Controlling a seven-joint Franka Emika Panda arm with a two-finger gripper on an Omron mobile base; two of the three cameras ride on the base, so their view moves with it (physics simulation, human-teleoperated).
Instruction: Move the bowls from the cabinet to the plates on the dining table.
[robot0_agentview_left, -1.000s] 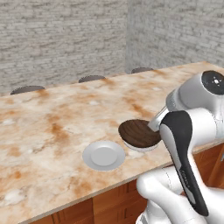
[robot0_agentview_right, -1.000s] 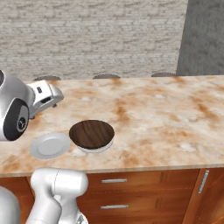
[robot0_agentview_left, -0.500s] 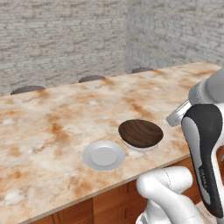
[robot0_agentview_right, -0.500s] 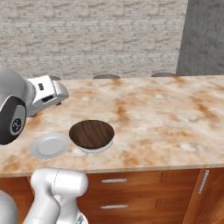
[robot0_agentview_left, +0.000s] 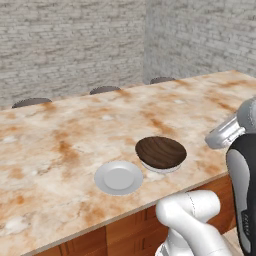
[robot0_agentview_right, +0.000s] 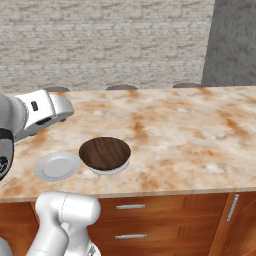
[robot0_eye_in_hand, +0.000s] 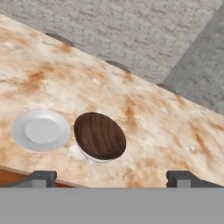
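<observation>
Bowl (robot0_agentview_left: 161, 152), dark brown, sits upright, mouth up, near the dining table (robot0_agentview_left: 60, 135)'s front edge; round, so no long axis. Beside it lies a bare plate (robot0_agentview_left: 118, 177). Gripper (robot0_eye_in_hand: 111, 177) hangs empty, fingers wide apart.

The long beige-and-orange marbled stone table top (robot0_agentview_left: 60, 150) looks polished, the dark brown wood-grained bowl (robot0_agentview_left: 161, 152) matt, the round white plate (robot0_agentview_left: 119, 177) smooth, the grey brick wall (robot0_agentview_right: 100, 45) rough.
</observation>
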